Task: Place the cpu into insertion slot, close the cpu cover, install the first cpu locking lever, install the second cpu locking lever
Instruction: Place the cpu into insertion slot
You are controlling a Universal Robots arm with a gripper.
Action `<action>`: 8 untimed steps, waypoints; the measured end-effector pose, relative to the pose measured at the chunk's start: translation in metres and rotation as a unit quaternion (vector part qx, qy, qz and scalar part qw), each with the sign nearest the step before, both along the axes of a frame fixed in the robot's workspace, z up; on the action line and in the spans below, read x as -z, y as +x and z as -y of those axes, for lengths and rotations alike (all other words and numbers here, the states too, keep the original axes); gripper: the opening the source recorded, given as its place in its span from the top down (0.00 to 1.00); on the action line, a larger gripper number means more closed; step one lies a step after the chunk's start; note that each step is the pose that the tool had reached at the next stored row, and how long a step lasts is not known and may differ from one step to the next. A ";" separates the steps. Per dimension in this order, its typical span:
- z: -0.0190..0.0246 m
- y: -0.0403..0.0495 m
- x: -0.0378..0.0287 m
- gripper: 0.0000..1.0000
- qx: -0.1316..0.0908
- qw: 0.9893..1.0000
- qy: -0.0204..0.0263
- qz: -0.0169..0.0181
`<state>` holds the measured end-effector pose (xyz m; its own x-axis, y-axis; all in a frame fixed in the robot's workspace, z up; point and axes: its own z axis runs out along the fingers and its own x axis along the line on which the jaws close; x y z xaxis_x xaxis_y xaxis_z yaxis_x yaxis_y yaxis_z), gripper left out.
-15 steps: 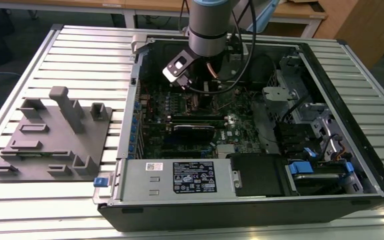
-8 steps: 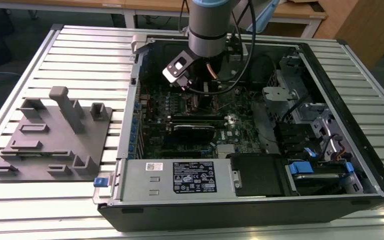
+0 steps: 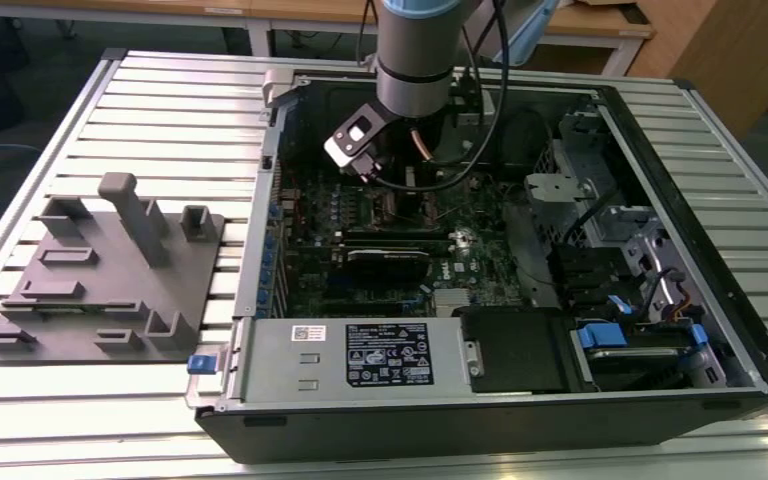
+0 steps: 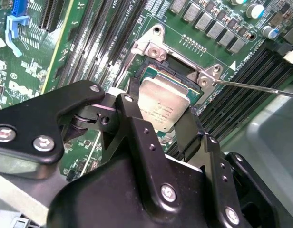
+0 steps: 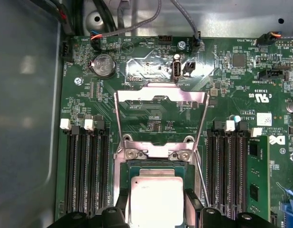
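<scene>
- A slatted metal table (image 3: 157, 110) carries an open computer case (image 3: 491, 432), with a grey fixture (image 3: 104, 300) just beside it.
- Inside, the gripper (image 5: 157, 212) clamps the cpu (image 5: 156, 194) by two sides at the insertion slot (image 5: 156, 165) (whether it is seated, I cannot tell).
- The cpu cover (image 5: 161, 93) is swung open.
- Black memory slots (image 5: 84, 171) flank the slot, and a thin lever (image 4: 251, 87) juts out alongside.

robotics lab: slatted workbench (image 3: 157, 110), opened computer (image 3: 491, 432)

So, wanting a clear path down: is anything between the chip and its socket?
Nothing visible. The cover is flipped open, away from the socket, and the gripper holds the chip right over it.
</scene>
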<state>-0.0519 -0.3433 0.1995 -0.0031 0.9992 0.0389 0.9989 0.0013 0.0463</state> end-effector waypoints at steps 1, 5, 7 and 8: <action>0.0000 -0.0003 0.0004 0.46 0.002 1.000 0.000 0.000; 0.0000 -0.0012 0.0024 0.46 0.005 1.000 0.000 0.000; 0.0000 -0.0017 0.0026 0.46 0.006 1.000 0.000 0.000; 0.0000 -0.0017 0.0027 0.46 0.006 1.000 0.000 0.000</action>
